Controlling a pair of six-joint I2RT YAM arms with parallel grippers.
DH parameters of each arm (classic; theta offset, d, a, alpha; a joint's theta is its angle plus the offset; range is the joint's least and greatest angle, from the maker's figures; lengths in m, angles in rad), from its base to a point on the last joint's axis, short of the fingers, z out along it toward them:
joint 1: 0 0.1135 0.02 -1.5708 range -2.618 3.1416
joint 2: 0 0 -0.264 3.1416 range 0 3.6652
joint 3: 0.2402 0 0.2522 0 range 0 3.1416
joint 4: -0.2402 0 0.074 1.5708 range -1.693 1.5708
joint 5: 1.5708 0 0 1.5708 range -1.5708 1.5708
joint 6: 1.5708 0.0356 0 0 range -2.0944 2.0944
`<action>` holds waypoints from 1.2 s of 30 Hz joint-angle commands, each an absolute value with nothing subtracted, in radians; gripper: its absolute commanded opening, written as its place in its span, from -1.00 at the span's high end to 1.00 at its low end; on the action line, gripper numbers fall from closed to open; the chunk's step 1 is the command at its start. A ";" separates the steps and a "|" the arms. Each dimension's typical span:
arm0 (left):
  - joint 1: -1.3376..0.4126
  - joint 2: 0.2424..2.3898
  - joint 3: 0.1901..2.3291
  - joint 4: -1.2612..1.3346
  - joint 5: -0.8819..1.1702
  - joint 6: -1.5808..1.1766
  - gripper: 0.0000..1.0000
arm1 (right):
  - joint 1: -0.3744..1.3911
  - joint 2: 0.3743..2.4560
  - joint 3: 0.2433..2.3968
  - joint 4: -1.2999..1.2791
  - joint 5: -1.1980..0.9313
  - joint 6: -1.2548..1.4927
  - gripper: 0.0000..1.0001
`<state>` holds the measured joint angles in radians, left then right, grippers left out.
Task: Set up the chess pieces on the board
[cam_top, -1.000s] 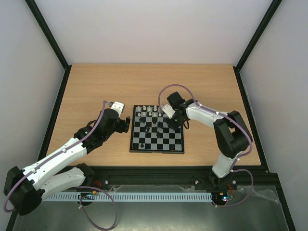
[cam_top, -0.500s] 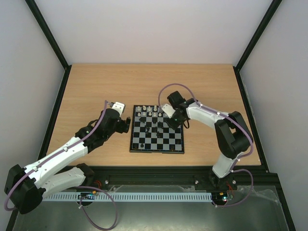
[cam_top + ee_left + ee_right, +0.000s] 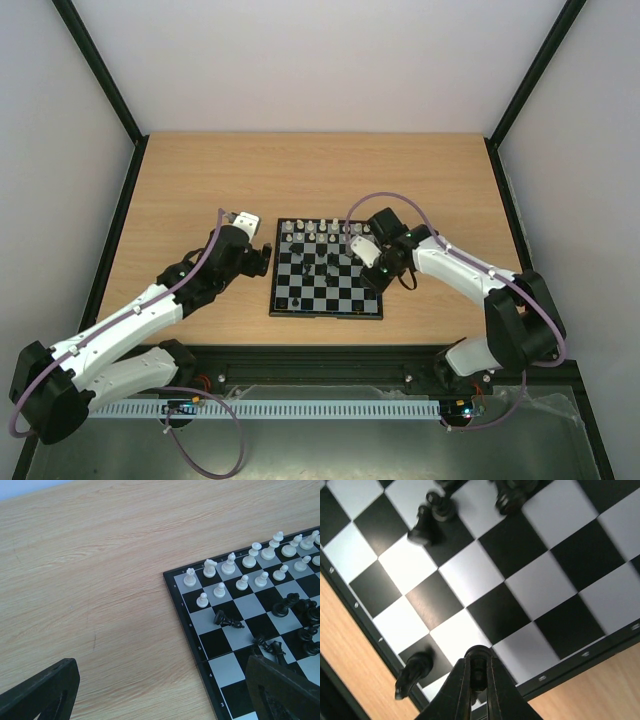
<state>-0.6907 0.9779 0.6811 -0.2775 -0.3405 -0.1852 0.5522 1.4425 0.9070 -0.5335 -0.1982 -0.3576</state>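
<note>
The board [image 3: 325, 314] lies mid-table. White chess pieces [image 3: 312, 232] stand in its two far rows, also in the left wrist view [image 3: 230, 565]. Black chess pieces [image 3: 325, 265] cluster mid-board, and one lies fallen [image 3: 227, 620]. My right gripper [image 3: 372, 262] is over the board's right side, shut on a black piece [image 3: 479, 672] above squares near the rim. Another black piece [image 3: 412, 672] stands beside it, next to the corner square. My left gripper [image 3: 262, 255] is open and empty over bare table at the board's left edge [image 3: 200, 645], with one finger [image 3: 285, 690] over the board.
Wooden tabletop [image 3: 200, 190] surrounds the board, with black frame rails [image 3: 105, 240] along its sides and grey walls behind. The right arm's purple cable [image 3: 385, 200] loops above the board's far right corner.
My right gripper has moved from the board's far right toward its right edge and nearer, and its elbow has swung out to the right. The left arm has not moved.
</note>
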 commanded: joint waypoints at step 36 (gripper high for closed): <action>-0.673 1.010 0.689 -0.301 -0.299 -0.183 -0.86 | 0.563 1.544 0.842 -0.519 -0.321 -0.397 0.71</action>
<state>-0.6804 1.0031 0.6811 -0.2829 -0.3088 -0.1856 0.5568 1.5326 0.8513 -0.4988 -0.3077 -0.3866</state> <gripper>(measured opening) 0.932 0.106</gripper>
